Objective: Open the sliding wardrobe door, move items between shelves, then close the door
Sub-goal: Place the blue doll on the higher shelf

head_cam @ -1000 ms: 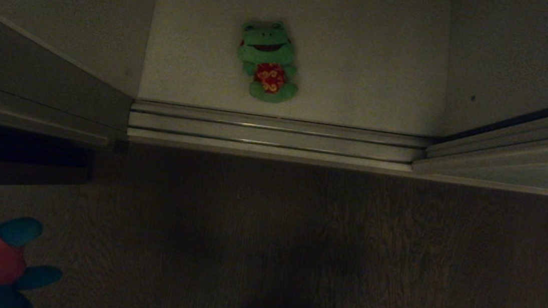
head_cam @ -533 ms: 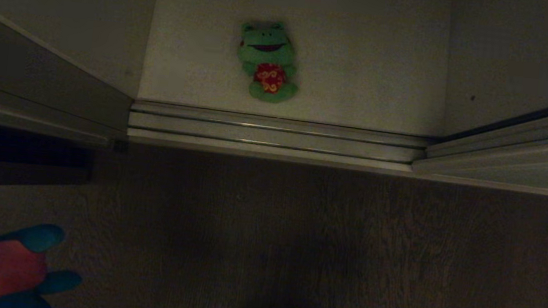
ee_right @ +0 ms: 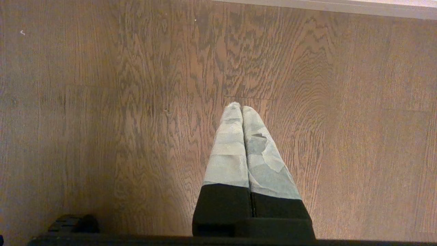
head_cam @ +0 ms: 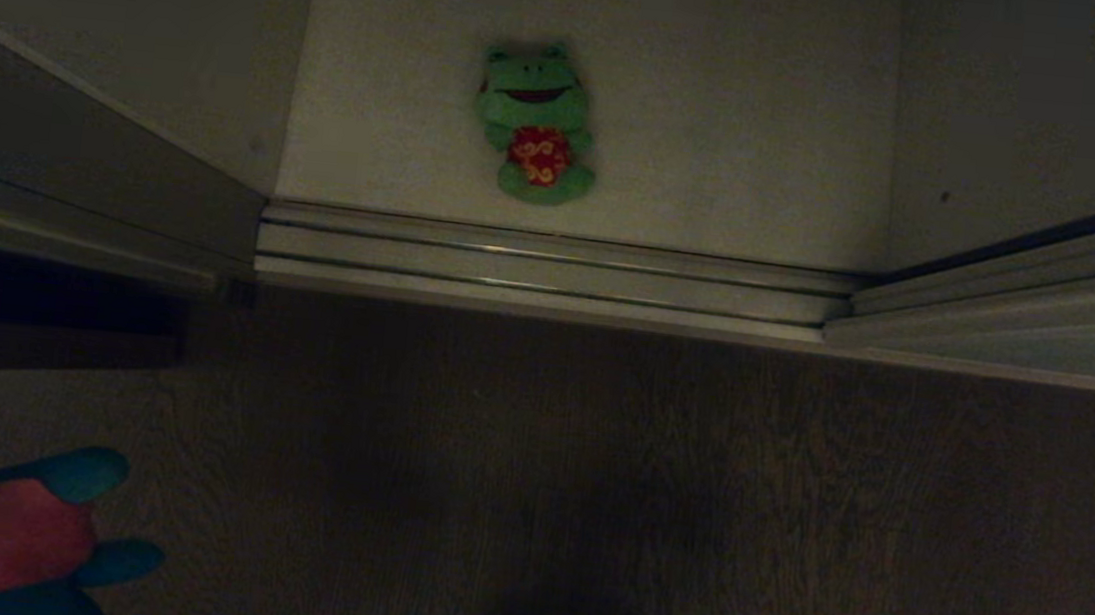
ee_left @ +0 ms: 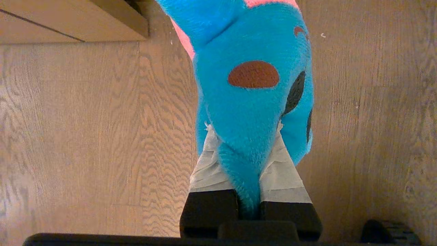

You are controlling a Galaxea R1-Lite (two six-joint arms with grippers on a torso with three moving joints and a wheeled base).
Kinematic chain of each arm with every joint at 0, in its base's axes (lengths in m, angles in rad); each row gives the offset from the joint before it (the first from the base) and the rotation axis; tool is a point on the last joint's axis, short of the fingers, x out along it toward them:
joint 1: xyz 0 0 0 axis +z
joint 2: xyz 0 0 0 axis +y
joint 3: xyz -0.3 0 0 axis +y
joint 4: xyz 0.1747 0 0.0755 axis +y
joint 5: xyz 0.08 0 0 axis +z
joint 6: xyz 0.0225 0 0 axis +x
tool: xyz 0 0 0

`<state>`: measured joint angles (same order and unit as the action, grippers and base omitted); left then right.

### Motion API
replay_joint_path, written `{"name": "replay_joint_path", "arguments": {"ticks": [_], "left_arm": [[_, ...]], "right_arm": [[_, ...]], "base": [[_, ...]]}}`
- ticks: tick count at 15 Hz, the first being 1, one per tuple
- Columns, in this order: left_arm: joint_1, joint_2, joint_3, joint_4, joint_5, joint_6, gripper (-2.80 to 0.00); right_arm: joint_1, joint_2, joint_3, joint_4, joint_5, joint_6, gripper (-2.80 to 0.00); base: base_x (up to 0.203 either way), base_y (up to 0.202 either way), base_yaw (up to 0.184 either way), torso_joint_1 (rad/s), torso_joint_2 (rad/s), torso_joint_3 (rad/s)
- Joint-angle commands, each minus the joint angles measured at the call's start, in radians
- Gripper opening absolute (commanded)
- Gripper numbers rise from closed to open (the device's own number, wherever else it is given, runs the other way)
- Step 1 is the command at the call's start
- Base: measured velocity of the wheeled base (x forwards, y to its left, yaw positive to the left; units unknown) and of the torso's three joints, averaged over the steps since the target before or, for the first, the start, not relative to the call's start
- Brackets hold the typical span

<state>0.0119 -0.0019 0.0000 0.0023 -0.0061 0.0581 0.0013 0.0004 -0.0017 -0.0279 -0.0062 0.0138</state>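
The teal-blue plush toy (ee_left: 252, 85) hangs pinched in the left claw (ee_left: 247, 171), both taped fingers (ee_left: 208, 167) pressed into the narrow trunk at its head end, over the wooden floor (ee_left: 85, 136). In the head view it has slid a little toward the middle of the picture over the last second and now sits steady at the lower left corner, while the wardrobe has not shifted. That suggests the toy is lifted clear and being carried, with placing on a shelf yet to come.

Well ahead of the left claw, the green plush toy (head_cam: 535, 125) lies on the white shelf (head_cam: 722, 164), just behind the door tracks (head_cam: 551, 270). The sliding wardrobe door (head_cam: 1041, 295) appears to be pushed off to the right, though the dim view makes this uncertain. The opening between the side walls looks wide, and the track lip is the edge to clear.

The right claw (ee_right: 241, 111) is closed on nothing, above bare floor.
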Motion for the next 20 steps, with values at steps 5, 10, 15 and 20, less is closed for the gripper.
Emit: {"name": "replay_joint_path", "arguments": {"ticks": [5,10,15,20], "left_arm": [[-0.001,0.005,-0.002,0.0,-0.002,-0.003,-2.8],[0.0,0.005,-0.003,0.005,-0.008,-0.003,-2.8],[0.0,0.005,-0.002,0.002,-0.003,-0.003,-2.8],[0.0,0.005,0.0,-0.004,0.0,-0.004,-2.8]], "right_arm": [[0.0,-0.003,0.001,-0.001,0.0,0.0,-2.8],[0.0,-0.003,0.001,-0.001,0.0,0.0,-2.8],[0.0,-0.003,0.0,-0.001,0.0,0.0,-2.8],[0.0,-0.003,0.001,-0.001,0.0,0.0,-2.8]], "base": [[0.0,0.0,0.0,0.0,0.0,0.041],[0.0,0.0,0.0,0.003,0.0,0.182],[0.0,0.0,0.0,0.004,0.0,0.206],[0.0,0.0,0.0,0.0,0.0,0.202]]}}
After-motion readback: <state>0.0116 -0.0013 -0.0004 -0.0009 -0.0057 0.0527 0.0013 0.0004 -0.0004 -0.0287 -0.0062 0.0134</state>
